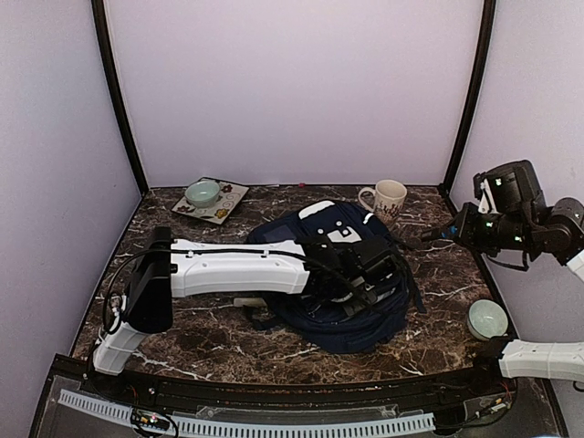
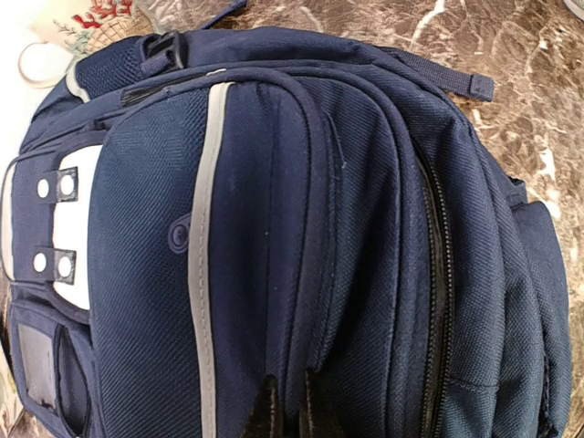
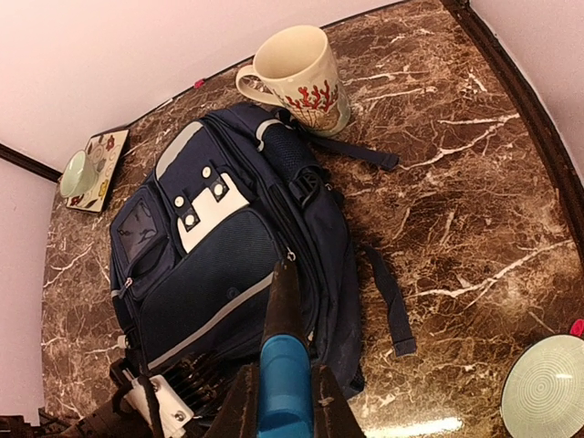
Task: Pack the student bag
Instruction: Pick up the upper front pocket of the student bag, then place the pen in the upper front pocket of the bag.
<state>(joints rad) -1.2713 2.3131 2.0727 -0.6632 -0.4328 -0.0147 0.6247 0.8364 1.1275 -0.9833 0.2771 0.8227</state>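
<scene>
The student bag (image 1: 319,310) lies flat in the middle of the table, navy with white patches; it fills the left wrist view (image 2: 274,182) and shows in the right wrist view (image 3: 228,255). My left gripper (image 1: 376,274) rests on the bag's near right part, and in its own view the gripper (image 2: 290,409) is pinched shut on a raised fold of bag fabric beside a closed zipper (image 2: 440,274). My right gripper (image 3: 285,406) hangs above the table right of the bag (image 1: 440,234). It is shut on a blue stick-like object with a long dark tip (image 3: 285,365), pointing toward the bag.
A cream mug with red coral print (image 1: 388,196) stands behind the bag, also in the right wrist view (image 3: 306,78). A tray (image 1: 228,205) with a pale green bowl (image 1: 203,192) sits back left. Another pale green bowl (image 1: 486,318) sits near right. A loose strap (image 3: 388,297) trails right.
</scene>
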